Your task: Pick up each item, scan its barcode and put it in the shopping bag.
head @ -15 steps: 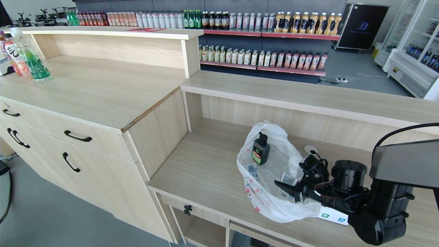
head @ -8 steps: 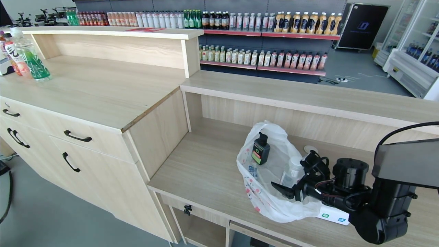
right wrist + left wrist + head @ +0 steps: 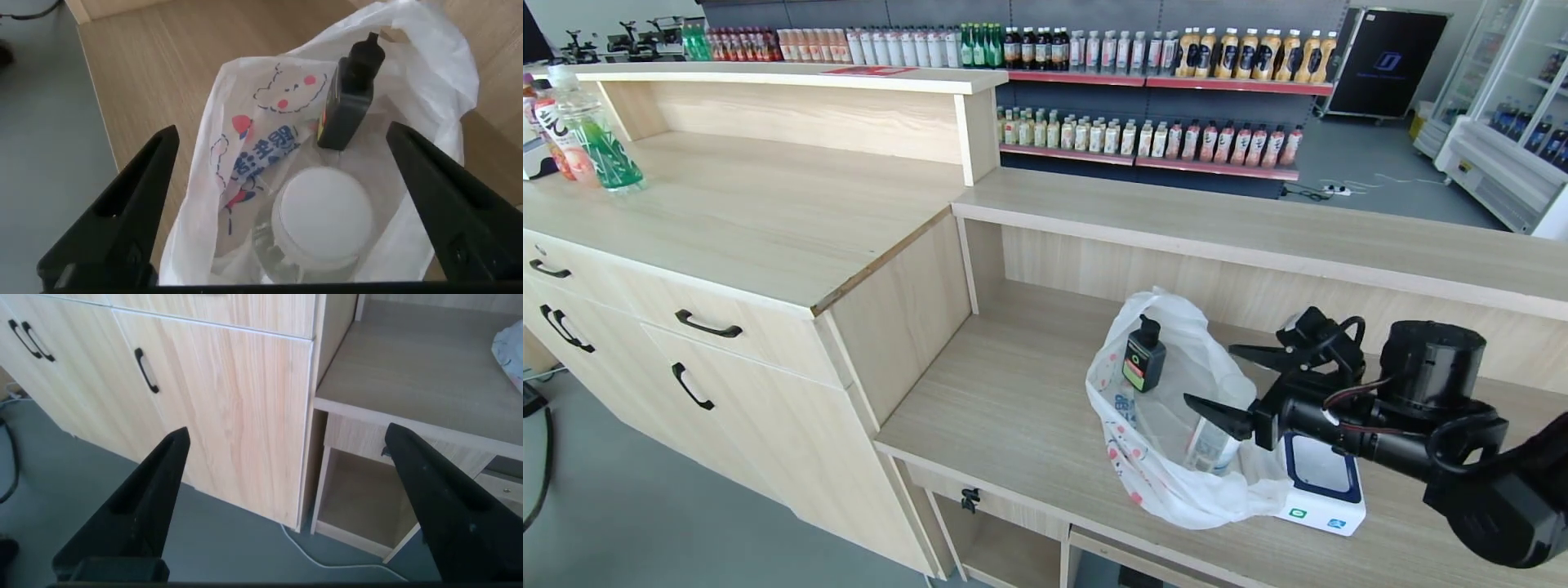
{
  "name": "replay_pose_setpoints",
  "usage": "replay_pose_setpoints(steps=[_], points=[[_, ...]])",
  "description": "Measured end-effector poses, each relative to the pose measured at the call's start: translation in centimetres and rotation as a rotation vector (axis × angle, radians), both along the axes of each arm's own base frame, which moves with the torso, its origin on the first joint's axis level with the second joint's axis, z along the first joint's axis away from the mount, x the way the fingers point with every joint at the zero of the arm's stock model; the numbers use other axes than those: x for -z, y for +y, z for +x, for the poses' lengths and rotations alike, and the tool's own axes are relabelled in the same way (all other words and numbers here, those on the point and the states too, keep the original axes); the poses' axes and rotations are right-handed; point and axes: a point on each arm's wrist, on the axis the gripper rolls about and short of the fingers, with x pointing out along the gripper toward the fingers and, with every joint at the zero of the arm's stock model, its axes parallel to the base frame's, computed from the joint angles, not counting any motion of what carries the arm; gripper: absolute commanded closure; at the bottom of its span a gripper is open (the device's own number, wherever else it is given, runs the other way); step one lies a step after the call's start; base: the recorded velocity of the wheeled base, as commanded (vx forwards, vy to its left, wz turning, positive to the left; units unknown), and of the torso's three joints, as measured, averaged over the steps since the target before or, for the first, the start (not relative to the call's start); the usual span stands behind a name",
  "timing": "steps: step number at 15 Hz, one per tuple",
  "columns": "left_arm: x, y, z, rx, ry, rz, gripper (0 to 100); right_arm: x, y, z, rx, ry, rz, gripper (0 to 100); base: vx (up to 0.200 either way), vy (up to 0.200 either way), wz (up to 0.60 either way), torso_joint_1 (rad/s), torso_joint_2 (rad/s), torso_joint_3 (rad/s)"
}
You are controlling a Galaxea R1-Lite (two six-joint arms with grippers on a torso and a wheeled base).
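Both released: right tool [image 3: 1213,376] over shopping bag [image 3: 1176,502] near desk [image 3: 1013,392] front edge; left tool [image 3: 284,445] before cabinet [image 3: 237,400].

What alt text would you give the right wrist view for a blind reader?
A white shopping bag lies open on a wooden counter, holding a white-capped clear bottle and a black bottle, seen between the robot's open jaws.

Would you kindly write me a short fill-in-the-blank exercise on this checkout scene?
The right gripper hangs above the shopping bag with its fingers ____. In the bag, a ____ pump bottle is next to a bottle with a white cap. The white scanner sits beside the bag, on the robot's ____ side.
Missing words: open; black; right.
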Motion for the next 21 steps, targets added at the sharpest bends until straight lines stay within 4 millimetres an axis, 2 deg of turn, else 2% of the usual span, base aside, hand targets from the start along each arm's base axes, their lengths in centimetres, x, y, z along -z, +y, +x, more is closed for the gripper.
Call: replay_pose_setpoints(steps=[5,7,9,11,14,17,19,21], points=[[0.0,0.0,0.0,0.0,0.0,0.0,0,-7.4,-3.4,-4.6,0.104,-0.158,-0.026,0,0.0,0.0,-0.12,-0.023,0.05,0.03],[0.0,0.0,0.0,0.0,0.0,0.0,0,-10.1,-4.6,-5.7,0.141,-0.208,-0.083,0,0.0,0.0,-0.6,-0.146,0.34,0.193],[0.0,0.0,0.0,0.001,0.0,0.0,0,-14.1,-5.1,-6.4,0.166,-0.241,-0.103,0,0.0,0.0,-0.6,-0.139,0.38,0.21],[0.0,0.0,0.0,0.0,0.0,0.0,0,-17.5,-5.5,-7.5,0.251,-0.186,-0.131,0,0.0,0.0,-0.6,-0.154,0.39,0.217],[0.0,0.0,0.0,0.0,0.0,0.0,0,-20.7,-6.6,-11.6,0.403,-0.109,-0.123,0,0.0,0.0,-0.6,-0.191,0.46,0.279],[0.0,0.0,0.0,0.0,0.0,0.0,0,-20.8,-7.8,-16.6,0.572,-0.055,-0.111,0,0.0,0.0,-0.4,-0.207,0.55,0.338],[0.0,0.0,0.0,0.0,0.0,0.0,0,-20.2,-8.1,-19.6,0.663,-0.034,-0.009,0,0.0,0.0,0.0,-0.11,0.31,0.185],[0.0,0.0,0.0,0.0,0.0,0.0,0,-17.4,-8.1,-22.2,0.715,0.012,0.055,0,0.0,0.0,0.0,-0.034,0.1,0.066]])
